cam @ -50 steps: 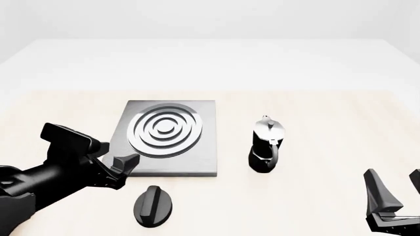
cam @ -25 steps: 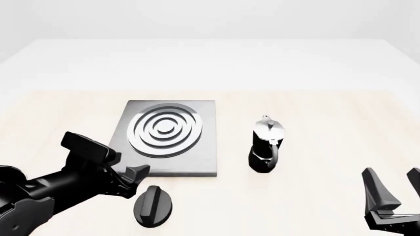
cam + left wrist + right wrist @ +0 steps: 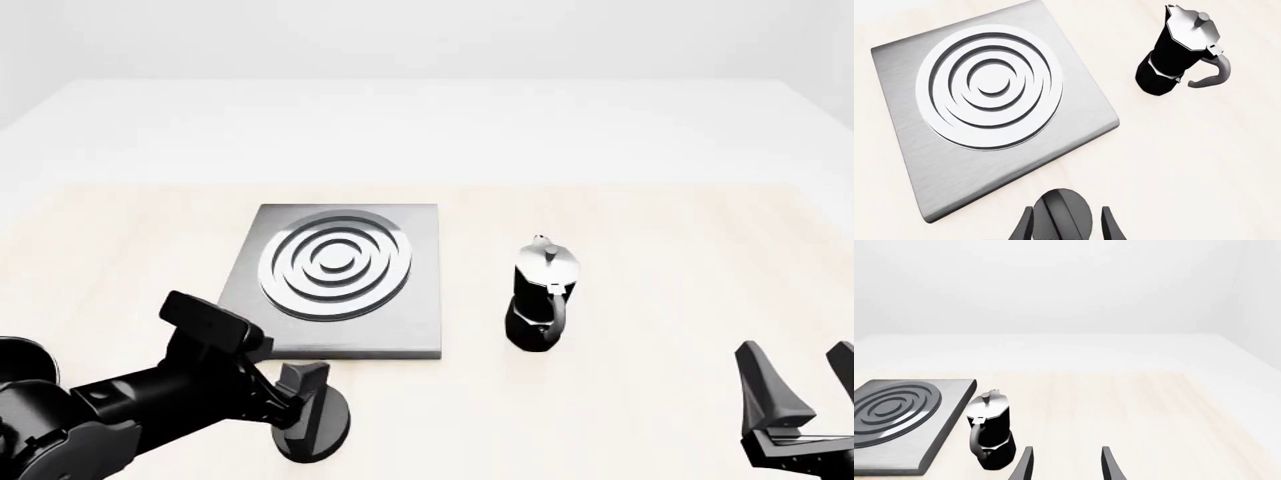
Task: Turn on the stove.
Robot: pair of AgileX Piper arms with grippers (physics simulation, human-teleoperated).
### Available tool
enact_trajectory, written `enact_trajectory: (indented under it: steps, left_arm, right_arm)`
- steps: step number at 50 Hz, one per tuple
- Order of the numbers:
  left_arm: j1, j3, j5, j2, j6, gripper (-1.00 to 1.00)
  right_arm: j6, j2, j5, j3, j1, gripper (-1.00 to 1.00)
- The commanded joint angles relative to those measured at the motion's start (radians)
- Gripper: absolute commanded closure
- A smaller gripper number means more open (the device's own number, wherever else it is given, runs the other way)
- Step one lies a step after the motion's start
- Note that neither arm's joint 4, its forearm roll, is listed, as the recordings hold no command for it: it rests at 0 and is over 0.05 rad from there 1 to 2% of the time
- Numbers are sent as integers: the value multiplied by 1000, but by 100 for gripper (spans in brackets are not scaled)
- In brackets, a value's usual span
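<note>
**Operator:** Report the pose of each arm.

**Inspector:** The left arm reached in low over the surface (image 3: 641, 230), its forearm sloping down towards the knob (image 3: 320, 425). The left pincer (image 3: 296, 400) was spread apart, one finger on each side of the knob's ridge. In the left wrist view the two fingertips (image 3: 1111, 227) flanked the knob (image 3: 1064, 212) with a gap visible on both sides, so no contact could be confirmed. The right pincer (image 3: 801, 385) hung to the right of the left pincer and well apart from it, fingers pointing up and away, also spread and holding nothing.

**Operator:** Describe the stove and its position.

**Inspector:** The stove (image 3: 340, 280) was a flat square slab of brushed grey metal carrying a round burner of concentric silver rings. It lay flat on the surface just beyond the left pincer, its near edge close to the fingertips. The knob was a separate black oval with a raised ridge, lying directly between the left pincer's fingers and just short of the stove's near edge.

**Operator:** Any containers?

**Inspector:** One moka pot (image 3: 541, 300), black below and silver above, stood upright beyond and to the right of the left pincer, beside the stove and not touching it. Its lid was shut; contents could not be determined. In the right wrist view it stood to the left of the right pincer (image 3: 1066, 462).
</note>
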Motion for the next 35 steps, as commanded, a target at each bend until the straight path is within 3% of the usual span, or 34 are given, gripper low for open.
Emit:
enact_trajectory:
  steps: [1,11,15,35]
  left_arm:
    - [-26,16,-24,27,-27,-100]
    - [-17,47,-58,42,-26,-100]
    - [39,73,-68,13,11,-100]
    - [4,107,-112,59,-30,-100]
  right_arm:
    - [4,-12,11,-1,0,-100]
    - [6,-16,14,0,0,-100]
    - [10,-18,16,0,0,-100]
    - [15,-62,51,0,-2,-100]
